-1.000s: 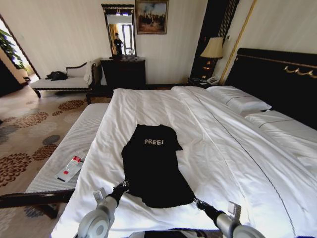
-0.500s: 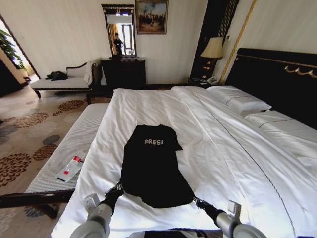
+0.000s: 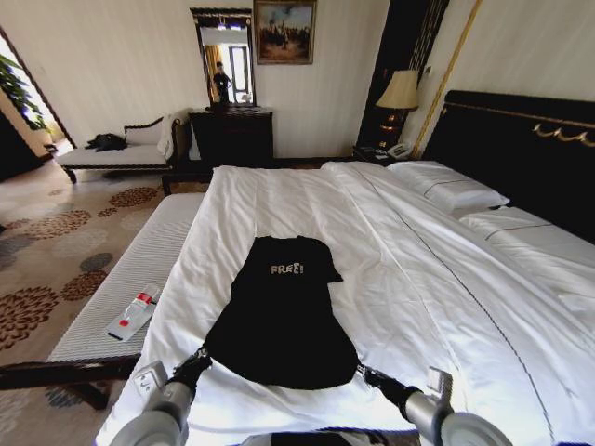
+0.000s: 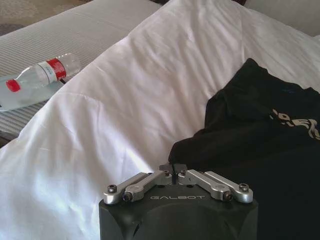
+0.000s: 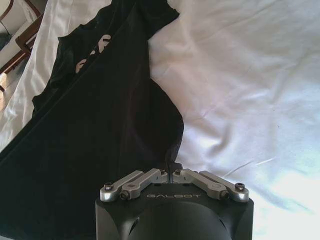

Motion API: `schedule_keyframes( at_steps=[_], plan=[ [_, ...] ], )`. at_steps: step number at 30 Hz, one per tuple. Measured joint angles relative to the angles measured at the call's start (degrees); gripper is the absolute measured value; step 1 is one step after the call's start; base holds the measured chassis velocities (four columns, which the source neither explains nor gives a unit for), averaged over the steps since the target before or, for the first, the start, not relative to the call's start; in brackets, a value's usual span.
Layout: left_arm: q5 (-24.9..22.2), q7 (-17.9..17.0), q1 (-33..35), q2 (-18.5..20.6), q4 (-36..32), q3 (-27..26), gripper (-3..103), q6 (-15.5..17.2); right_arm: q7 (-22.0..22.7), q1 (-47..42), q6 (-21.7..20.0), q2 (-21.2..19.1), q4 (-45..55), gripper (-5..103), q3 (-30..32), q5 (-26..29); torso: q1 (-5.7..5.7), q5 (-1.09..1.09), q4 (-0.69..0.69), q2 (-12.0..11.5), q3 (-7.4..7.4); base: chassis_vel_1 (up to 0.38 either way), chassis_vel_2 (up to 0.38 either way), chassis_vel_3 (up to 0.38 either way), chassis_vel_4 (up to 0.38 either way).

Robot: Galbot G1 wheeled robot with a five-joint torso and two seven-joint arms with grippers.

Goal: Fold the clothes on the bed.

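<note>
The clothes are one black T-shirt [image 3: 279, 316] with white "FREE!" lettering, lying flat on the bed's white duvet [image 3: 418, 269], collar away from me. My left gripper [image 3: 197, 361] is shut on the near left hem corner. In the left wrist view the fingertips [image 4: 173, 173] pinch the black fabric [image 4: 260, 145]. On the other side, my right gripper [image 3: 365, 374] is shut on the near right hem corner. The right wrist view has that gripper [image 5: 171, 173] closed on the shirt [image 5: 100, 115], whose hem hangs in a slack curve between both grippers.
A striped bench [image 3: 139, 260] runs along the bed's left side with a water bottle [image 3: 136, 310] on it. Pillows [image 3: 451, 189] and a dark headboard [image 3: 530, 149] are at right. A chaise [image 3: 121, 153], dresser [image 3: 232, 135] and lamp [image 3: 400, 90] stand behind.
My left gripper has moved outward to the left and toward me with the hem corner, widening the shirt's bottom edge. The right gripper has barely shifted.
</note>
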Motion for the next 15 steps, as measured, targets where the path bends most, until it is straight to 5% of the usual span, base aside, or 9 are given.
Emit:
schedule_keyframes(
  at_steps=[6,15],
  plan=[
    [-0.28,-3.00,0.71,0.60,0.25,0.16,0,2.23,8.19,-1.13,-6.40,-0.27,4.67,0,3.09,5.86,0.00,0.00,0.00,0.00,0.00,0.000,0.000,0.000,0.000],
    [3.64,-4.99,-1.07,-0.91,5.01,3.93,0,3.57,16.05,4.28,-8.80,-0.48,4.20,0,1.33,10.13,0.00,0.01,0.01,0.00,0.00,0.000,0.000,0.000,0.000]
  ],
)
